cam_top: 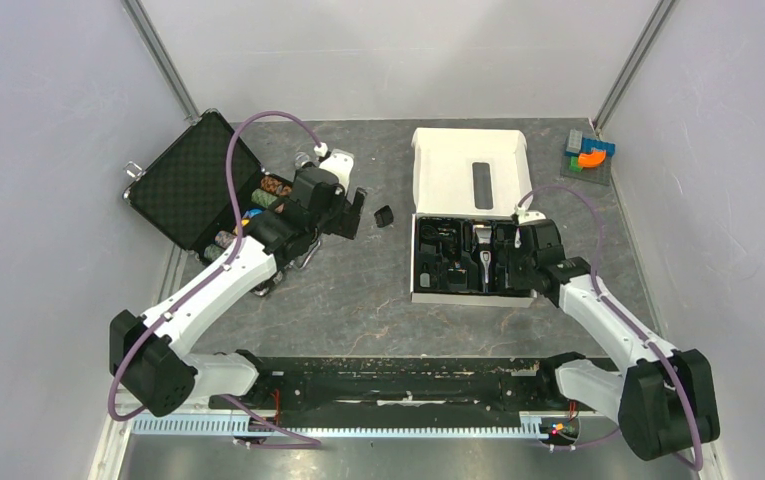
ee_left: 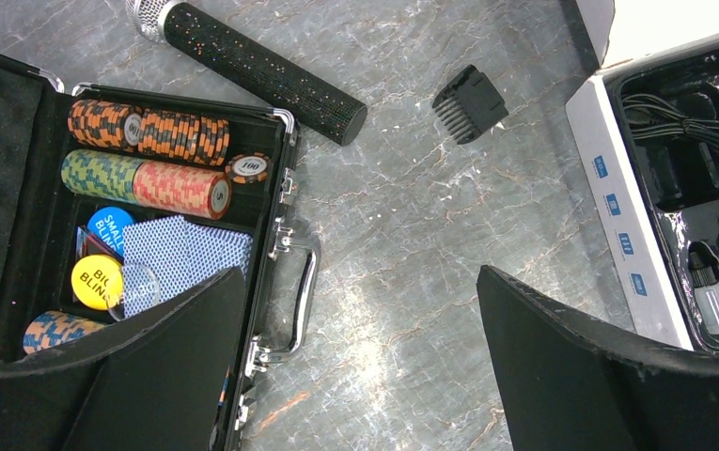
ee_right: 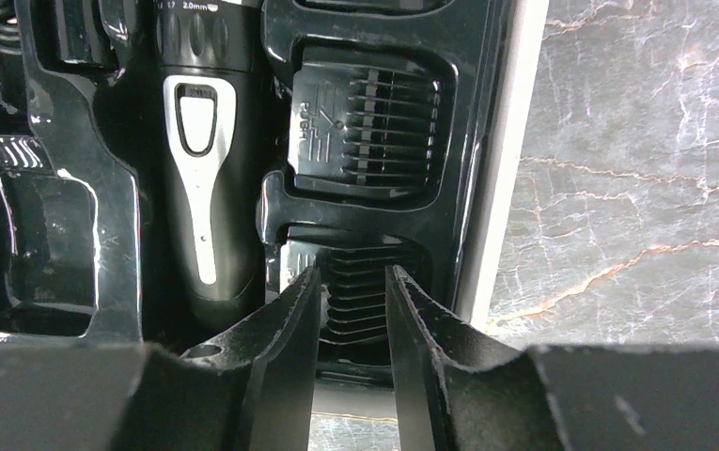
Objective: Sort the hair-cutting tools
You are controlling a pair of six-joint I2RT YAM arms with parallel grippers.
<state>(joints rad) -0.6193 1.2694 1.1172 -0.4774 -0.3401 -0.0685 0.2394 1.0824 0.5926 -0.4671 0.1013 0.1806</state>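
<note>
Hovering over the box's (cam_top: 421, 296) right edge, the right end effector (ee_right: 352, 272) straddles a seated comb (ee_right: 360, 293) with fingers narrowly parted; whether they pinch it cannot be told. The clipper (ee_right: 200, 178) lies near the box's middle. Left of the box, 1 loose comb (ee_left: 470, 103) sits on the surface (ee_left: 393, 235), with the left end effector (ee_left: 357, 282) spread wide nearby.

left arm (cam_top: 213, 285) and right arm (cam_top: 613, 320) are white shells with chunky black joints, purple cables (cam_top: 276, 113) trailing along them, plus grainy matte-black end effector fingers (ee_right: 275, 352).
</note>
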